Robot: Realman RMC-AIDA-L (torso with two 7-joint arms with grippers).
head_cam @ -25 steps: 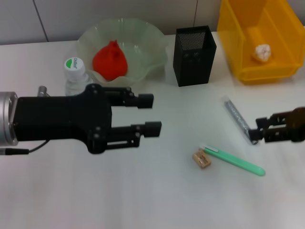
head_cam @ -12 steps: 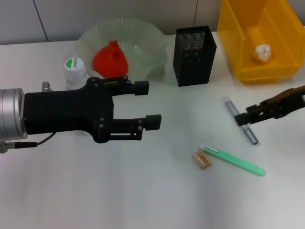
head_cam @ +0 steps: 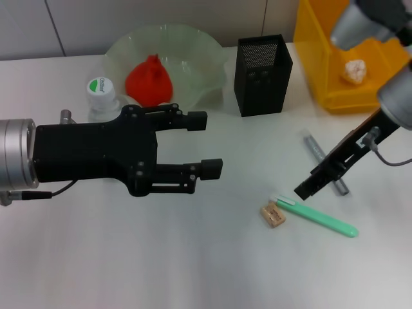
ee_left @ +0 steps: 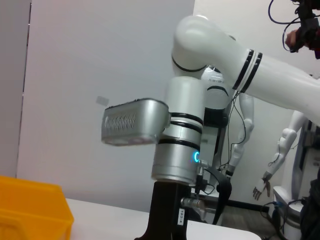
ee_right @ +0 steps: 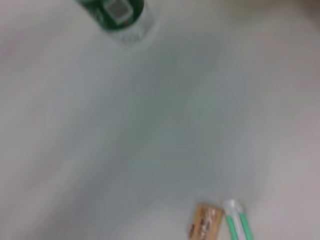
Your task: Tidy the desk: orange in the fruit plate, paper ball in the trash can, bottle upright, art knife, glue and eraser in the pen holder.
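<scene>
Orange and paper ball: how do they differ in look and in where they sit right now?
The orange is red-orange and larger; the paper ball is white, crumpled and smaller. The orange lies in the pale green fruit plate; the paper ball lies in the yellow trash can. Both sit in their containers, untouched by either gripper.

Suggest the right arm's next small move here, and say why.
Probably lower the right pincer onto the green art knife just below its tip. The orange sits in the fruit plate, the paper ball in the trash can, the bottle upright; the eraser and grey stick also remain out.
</scene>
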